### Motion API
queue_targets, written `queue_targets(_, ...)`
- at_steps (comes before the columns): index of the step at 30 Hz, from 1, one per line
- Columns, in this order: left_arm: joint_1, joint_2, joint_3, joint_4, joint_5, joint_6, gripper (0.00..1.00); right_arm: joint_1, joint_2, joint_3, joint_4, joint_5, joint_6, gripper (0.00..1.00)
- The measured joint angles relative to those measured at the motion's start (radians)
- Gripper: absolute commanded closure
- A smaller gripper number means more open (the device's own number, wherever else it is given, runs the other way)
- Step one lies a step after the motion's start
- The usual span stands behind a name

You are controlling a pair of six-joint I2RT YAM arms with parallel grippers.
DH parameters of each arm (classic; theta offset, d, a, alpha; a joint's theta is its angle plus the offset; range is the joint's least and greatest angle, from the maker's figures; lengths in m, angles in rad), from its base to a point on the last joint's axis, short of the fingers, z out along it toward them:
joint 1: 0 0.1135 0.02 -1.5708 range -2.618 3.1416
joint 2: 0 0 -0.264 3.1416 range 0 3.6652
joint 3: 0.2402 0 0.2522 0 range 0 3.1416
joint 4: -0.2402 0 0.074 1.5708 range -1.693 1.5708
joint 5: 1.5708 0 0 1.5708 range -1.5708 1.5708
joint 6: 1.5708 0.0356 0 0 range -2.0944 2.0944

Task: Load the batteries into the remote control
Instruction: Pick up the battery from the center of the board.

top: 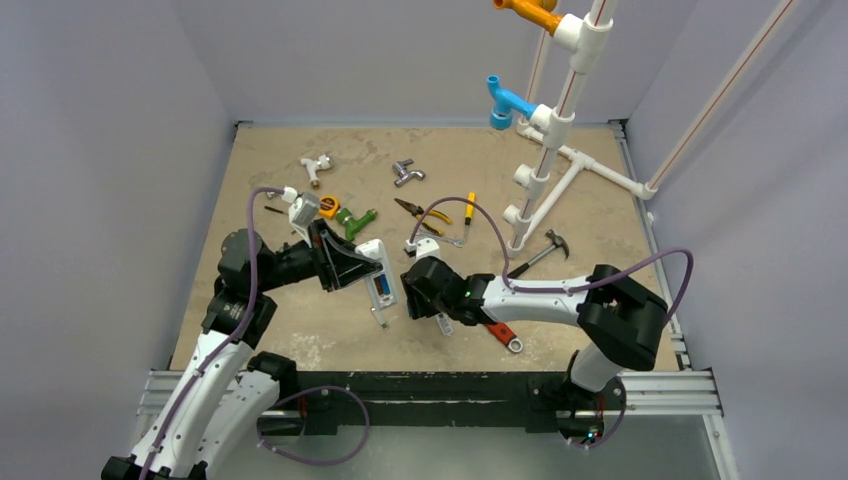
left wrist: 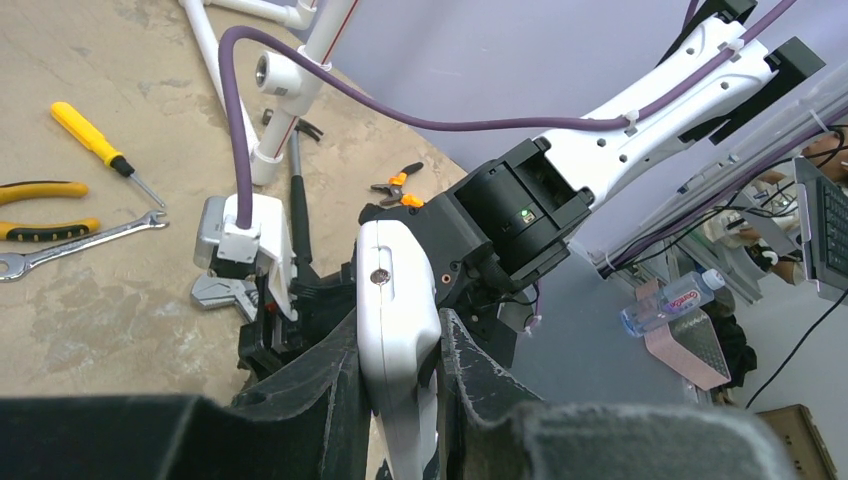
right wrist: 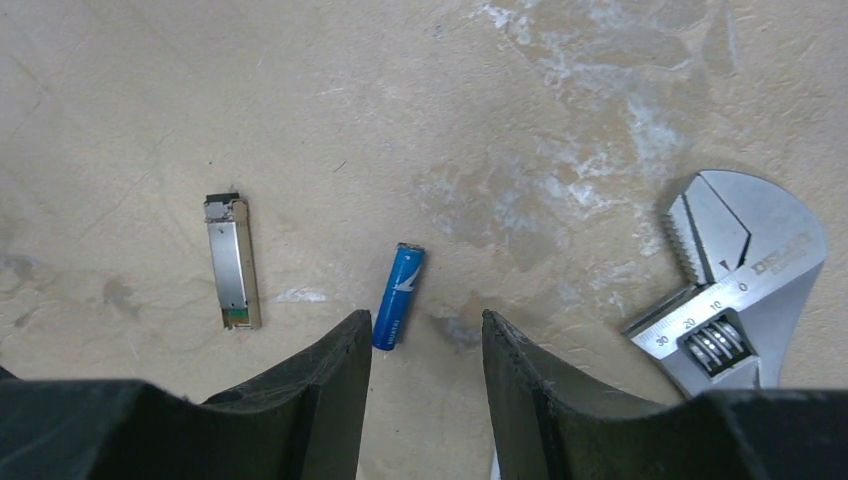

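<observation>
Left jaws: I see them clamped on the white remote control (left wrist: 395, 300), one finger on each side.
Right jaws: parted, gripping nothing, low over the bench (right wrist: 300, 90).
Battery (right wrist: 399, 296): one blue cell lying flat on the bench, just beside one right fingertip.
Nearby: silvery metal piece (right wrist: 232, 262) on one side, adjustable wrench (right wrist: 735, 270) on the other.

Pale lavender walls (top: 110, 130), mottled tan tabletop (top: 600, 180), black rail (top: 450, 385) along its near edge, even light

blue battery (right wrist: 398, 297), white remote (left wrist: 398, 330), silvery wrench (right wrist: 735, 280), mottled tan table (right wrist: 300, 100), black fingers (right wrist: 320, 400).
</observation>
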Motion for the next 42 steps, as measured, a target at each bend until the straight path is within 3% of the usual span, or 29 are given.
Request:
queue_targets(20, 0.0, 0.001, 0.0, 0.0, 0.0, 0.0, 1.0, 0.027, 0.141, 0.111, -0.056, -0.022, 0.013, 0.84)
queue_targets(33, 0.0, 0.001, 0.0, 0.0, 0.023, -0.003, 1.0, 0.051, 0.134, 0.12, -0.127, 0.021, -0.026, 0.77)
queue_targets(42, 0.0, 0.001, 0.0, 0.0, 0.024, -0.003, 1.0, 0.055, 0.132, 0.12, -0.134, 0.023, -0.045, 0.81)
